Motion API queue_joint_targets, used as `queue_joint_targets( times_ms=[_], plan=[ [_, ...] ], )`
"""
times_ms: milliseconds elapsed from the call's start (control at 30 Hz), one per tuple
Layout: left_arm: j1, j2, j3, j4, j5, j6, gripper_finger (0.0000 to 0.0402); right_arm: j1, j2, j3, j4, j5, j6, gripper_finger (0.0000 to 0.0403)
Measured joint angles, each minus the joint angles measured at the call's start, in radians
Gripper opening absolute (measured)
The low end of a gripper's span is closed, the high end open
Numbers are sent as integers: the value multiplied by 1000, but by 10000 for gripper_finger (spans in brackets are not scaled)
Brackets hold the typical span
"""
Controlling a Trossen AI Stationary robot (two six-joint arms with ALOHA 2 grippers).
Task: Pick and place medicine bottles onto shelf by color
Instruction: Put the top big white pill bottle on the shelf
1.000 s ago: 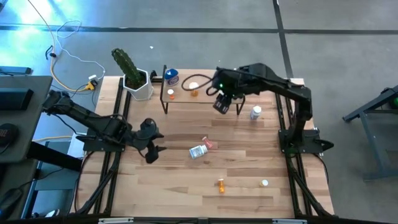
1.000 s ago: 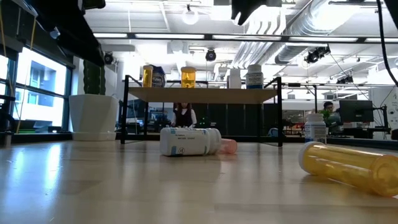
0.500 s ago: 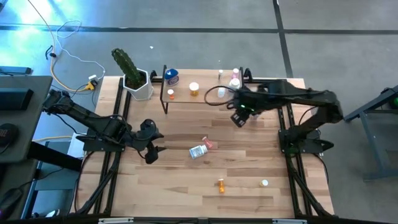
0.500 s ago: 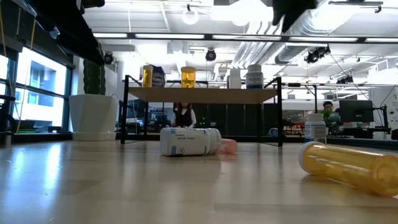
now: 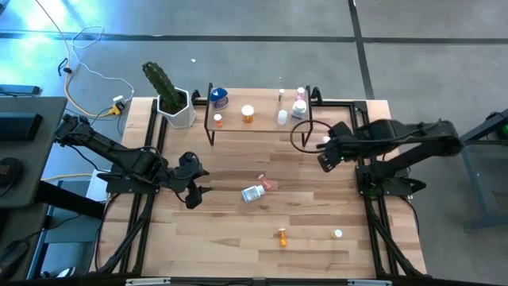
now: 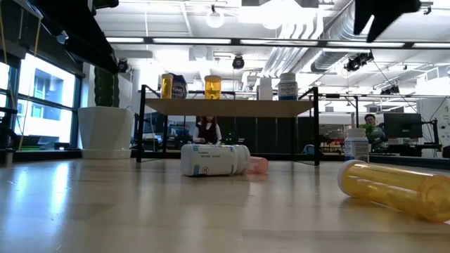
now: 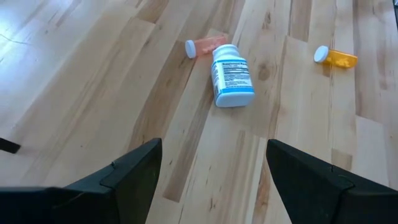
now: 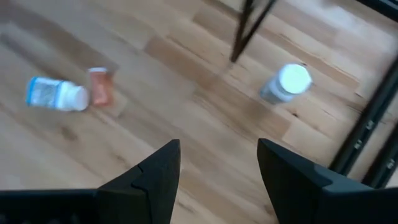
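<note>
The light-wood shelf (image 5: 262, 125) stands at the table's far side with several bottles on it: blue (image 5: 218, 98), orange (image 5: 248, 114), white (image 5: 282, 117) and pink (image 5: 299, 107). On the table, a white labelled bottle (image 5: 252, 193) lies on its side beside a pink vial (image 5: 268, 184). An orange vial (image 5: 282, 235) and a small white one (image 5: 337, 233) lie near the front. A white bottle (image 8: 286, 84) stands upright by the shelf's right legs. My right gripper (image 5: 323, 159) hovers open and empty just near of that bottle. My left gripper (image 5: 200, 183) is open and empty at the left.
A green cactus in a white pot (image 5: 173, 103) stands at the far left beside the shelf. The shelf's black legs (image 8: 249, 28) are close to my right gripper. Bare wood lies along the near edge.
My right gripper has drawn back from over the shelf's right part, going toward the table's right edge and near side, and now hangs off the shelf by the upright white bottle. The bottles have kept still.
</note>
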Motion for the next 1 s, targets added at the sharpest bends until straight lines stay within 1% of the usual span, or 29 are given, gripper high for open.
queue_joint_targets(
  times_ms=[167,267,467,600,733,800,1000],
  plan=[
    [0,0,0,0,0,0,280,-5,-66,-88,1,42,70,204],
    [0,0,0,0,0,0,280,-21,-104,-123,10,62,74,204],
    [0,0,0,0,0,0,280,-111,-195,-169,21,88,69,204],
    [0,0,0,1,0,0,280,-174,-235,-171,54,109,-3,204],
    [0,0,0,2,0,-10,280,-252,-255,-171,107,116,-124,204],
    [0,0,0,2,0,-15,280,-295,-257,-171,123,100,-176,204],
    [0,0,0,2,0,-17,280,-438,-257,-171,138,-5,-332,216]
  ],
)
